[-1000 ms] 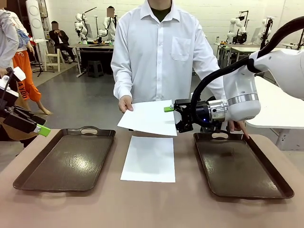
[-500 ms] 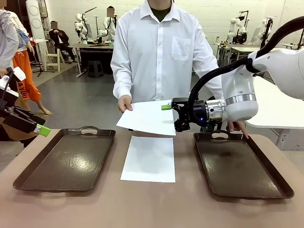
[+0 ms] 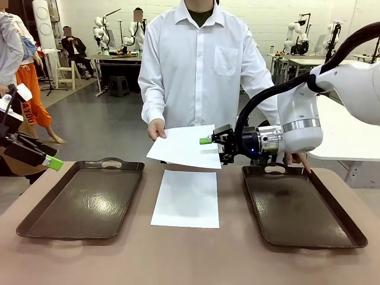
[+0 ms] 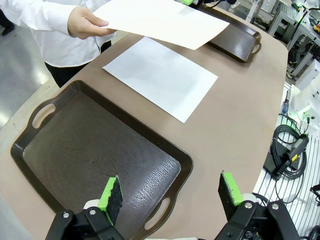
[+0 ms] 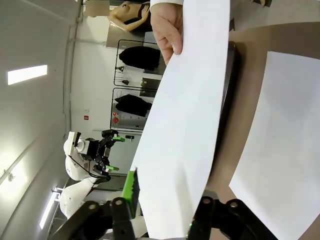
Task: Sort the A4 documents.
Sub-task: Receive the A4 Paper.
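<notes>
Right fingers (image 3: 205,141) bracket the right edge of a thin white paper sheet (image 3: 184,145) held up by the person's hand (image 3: 157,129); whether they pinch it, I cannot tell. Left fingers (image 4: 112,192) gape wide, empty. Another white paper sheet (image 3: 187,199) lies on the table (image 3: 190,261) between dark brown handled trays (image 3: 35,228).

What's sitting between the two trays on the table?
One blank sheet, flat on the table between the left tray and the right tray, touching neither. Front view shows it. A second sheet is held above its far end.

Matt paper sheets (image 3: 185,199), grain-textured trays (image 3: 83,202)
</notes>
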You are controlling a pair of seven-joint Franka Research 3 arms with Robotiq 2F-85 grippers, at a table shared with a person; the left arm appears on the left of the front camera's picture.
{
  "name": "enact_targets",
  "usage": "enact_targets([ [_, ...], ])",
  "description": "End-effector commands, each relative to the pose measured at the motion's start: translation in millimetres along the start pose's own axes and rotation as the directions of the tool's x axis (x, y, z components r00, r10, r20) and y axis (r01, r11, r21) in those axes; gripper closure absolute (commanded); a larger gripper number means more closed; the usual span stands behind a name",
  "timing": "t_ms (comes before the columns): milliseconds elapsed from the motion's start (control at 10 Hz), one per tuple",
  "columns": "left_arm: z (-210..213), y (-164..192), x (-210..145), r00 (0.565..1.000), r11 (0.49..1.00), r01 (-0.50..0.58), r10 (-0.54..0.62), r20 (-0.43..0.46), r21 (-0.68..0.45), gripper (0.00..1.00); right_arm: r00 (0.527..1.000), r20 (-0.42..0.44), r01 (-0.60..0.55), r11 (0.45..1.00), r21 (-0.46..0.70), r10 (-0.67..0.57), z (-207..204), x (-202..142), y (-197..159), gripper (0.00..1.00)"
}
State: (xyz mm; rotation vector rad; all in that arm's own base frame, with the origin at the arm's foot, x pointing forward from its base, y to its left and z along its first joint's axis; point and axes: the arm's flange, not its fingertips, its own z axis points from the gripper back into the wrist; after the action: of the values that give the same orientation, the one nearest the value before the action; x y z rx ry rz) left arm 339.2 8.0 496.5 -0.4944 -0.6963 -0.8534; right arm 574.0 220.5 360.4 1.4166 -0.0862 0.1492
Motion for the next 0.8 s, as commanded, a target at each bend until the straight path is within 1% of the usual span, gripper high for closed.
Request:
enact_targets([
  [0, 0.4, 1.7, -1.4, 1.0, 1.0, 0.012, -0.012, 0.013, -0.012, 0.0, 1.0, 0.011, 0.004, 0.999, 0.04, -0.004, -0.5, -2.2, -3.2, 0.64],
  [400, 0.4, 1.7, -1.4, 1.0, 1.0, 0.012, -0.012, 0.013, -0.012, 0.0, 1.0, 0.003, 0.014, 0.999, 0.048, -0.014, -0.5, -2.0, -3.9, 1.0],
  [700, 0.4, 1.7, -1.4, 1.0, 1.0, 0.012, -0.012, 0.013, -0.012, 0.0, 1.0, -0.008, 0.018, 0.998, 0.052, -0.017, -1.8, -2.9, -3.9, 1.0],
])
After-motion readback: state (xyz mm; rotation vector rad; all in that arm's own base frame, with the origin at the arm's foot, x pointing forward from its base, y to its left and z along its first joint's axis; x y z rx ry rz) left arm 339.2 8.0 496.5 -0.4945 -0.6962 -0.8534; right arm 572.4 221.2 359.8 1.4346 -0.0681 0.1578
